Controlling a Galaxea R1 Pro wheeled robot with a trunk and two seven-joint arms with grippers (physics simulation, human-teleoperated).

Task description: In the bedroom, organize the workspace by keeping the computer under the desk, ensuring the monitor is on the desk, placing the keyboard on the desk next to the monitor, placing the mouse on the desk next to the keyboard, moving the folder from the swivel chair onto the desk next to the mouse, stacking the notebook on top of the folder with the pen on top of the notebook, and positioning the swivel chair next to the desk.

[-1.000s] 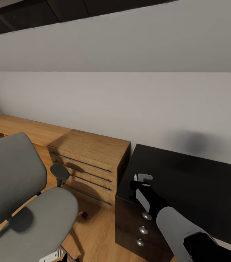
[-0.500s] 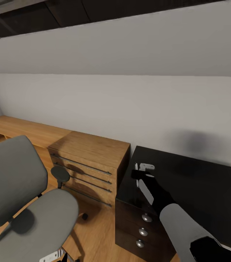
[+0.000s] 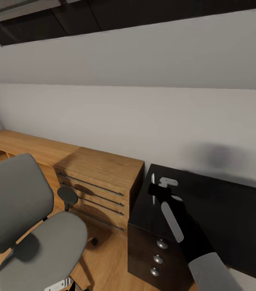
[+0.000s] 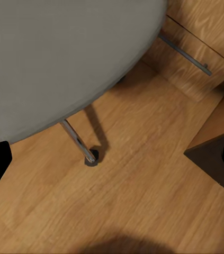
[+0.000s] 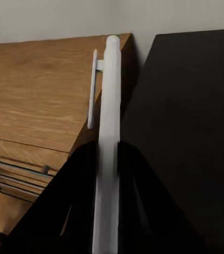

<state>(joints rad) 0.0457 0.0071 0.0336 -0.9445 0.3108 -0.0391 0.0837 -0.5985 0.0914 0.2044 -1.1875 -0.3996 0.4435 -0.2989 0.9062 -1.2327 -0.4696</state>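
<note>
Pen [image 5: 107,143] pinched lengthwise between your right gripper's [image 5: 106,159] jaws, desk [image 3: 225,214] top directly beneath; left jaws' state unclear.

Soft, even light all round; a blurry dark shadow smudges the wall [image 3: 219,157] above the glossy bench [image 3: 225,210] (faint sheen there), renders slightly soft, wood floor [image 4: 122,201] shadowed.

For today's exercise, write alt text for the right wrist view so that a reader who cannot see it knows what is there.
A gripper with dark fingers is clamped on a thin white pen with a clip. Behind the pen, a black desk top meets a wooden drawer unit against a pale wall.
</note>
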